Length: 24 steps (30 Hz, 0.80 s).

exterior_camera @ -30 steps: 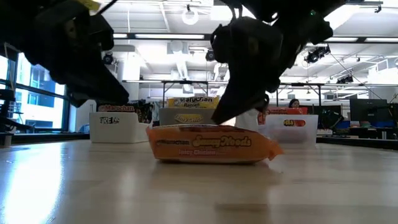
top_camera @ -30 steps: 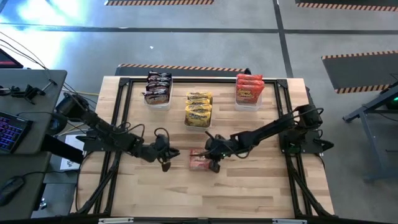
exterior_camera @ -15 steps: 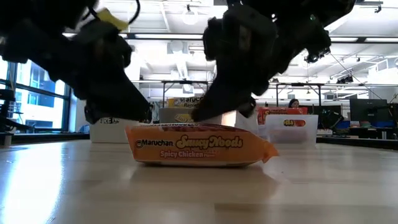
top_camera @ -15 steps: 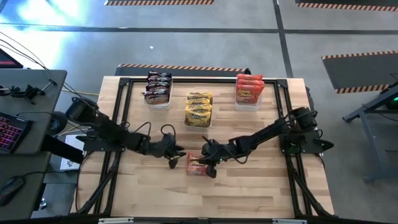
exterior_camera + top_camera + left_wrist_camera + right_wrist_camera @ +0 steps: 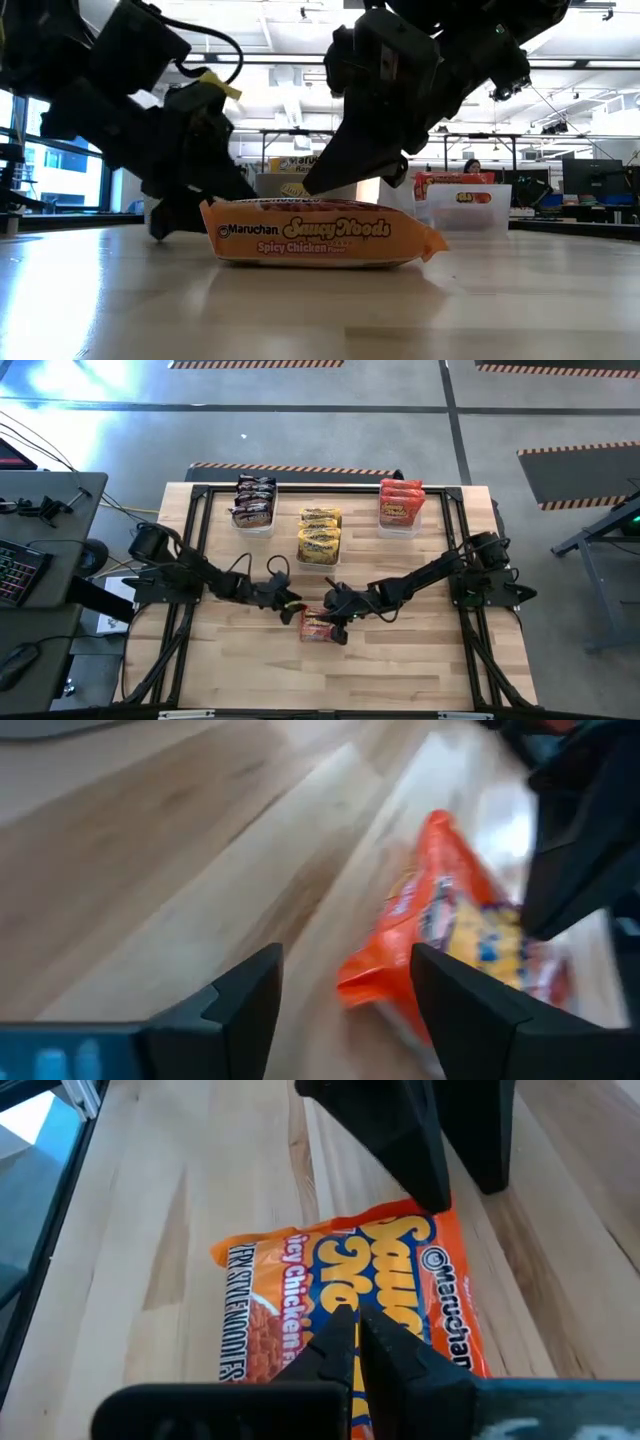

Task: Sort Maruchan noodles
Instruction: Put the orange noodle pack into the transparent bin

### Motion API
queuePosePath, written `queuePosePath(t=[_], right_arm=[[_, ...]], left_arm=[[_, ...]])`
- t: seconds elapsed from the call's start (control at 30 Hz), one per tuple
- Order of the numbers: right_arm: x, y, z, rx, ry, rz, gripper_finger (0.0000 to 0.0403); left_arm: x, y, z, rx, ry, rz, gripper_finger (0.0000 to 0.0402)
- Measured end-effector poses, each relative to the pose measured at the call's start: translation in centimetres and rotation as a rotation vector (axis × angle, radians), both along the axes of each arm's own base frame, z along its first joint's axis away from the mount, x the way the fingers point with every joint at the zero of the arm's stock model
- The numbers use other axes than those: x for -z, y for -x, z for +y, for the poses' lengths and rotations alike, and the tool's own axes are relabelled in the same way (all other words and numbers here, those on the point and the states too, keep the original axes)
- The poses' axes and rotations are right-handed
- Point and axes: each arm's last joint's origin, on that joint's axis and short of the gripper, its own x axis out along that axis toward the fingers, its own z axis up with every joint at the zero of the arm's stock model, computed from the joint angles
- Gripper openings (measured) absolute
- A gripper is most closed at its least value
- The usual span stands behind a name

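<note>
1. The orange packet (image 5: 318,626) lies flat on the counter (image 5: 400,670), near its middle, in front of the three bins; it is the only packet not yet binned
2. The left claw (image 5: 291,609) stands just beside the packet's end with its fingers (image 5: 245,1005) half open and nothing between them; it should come in low along the wood so the crimped end slips between the fingers
3. The right claw (image 5: 340,628) is pinched tight with nothing in it, its tips resting on the packet's top; I judge it is pinning the packet so it cannot slide, and it should lift only once the left has a grip
4. The wrapper is thin, glossy film, slippery and crinkly, with a flat sealed fin at each end; the noodle block inside looks stiff, so a firm pinch on the edge should do
5. The counter is smooth pale wood planks, giving little friction
6. The red bin (image 5: 401,510) at the far right holds like packets and seems the proper goal
</note>
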Motion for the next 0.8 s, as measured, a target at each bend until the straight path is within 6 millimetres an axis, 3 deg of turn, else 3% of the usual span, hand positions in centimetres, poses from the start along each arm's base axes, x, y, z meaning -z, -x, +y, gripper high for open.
queuePosePath(t=[0.17,0.33,0.6,0.8], right_arm=[[0.0,0.0,0.0,0.000,0.000,-0.001,0.0003],[0.0,0.0,0.0,0.000,0.000,-0.002,0.0003],[0.0,0.0,0.0,0.000,0.000,-0.002,0.0003],[0.0,0.0,0.0,0.000,0.000,-0.002,0.0003]], left_arm=[[0.1,-0.5,0.3,0.073,0.030,-0.025,0.0217],[0.2,-0.6,0.2,0.146,0.014,-0.017,0.0200],[0.0,-1.1,-1.1,0.419,-0.291,-0.016,0.0166],[-0.2,-1.4,-1.2,0.505,-0.422,-0.017,0.0147]])
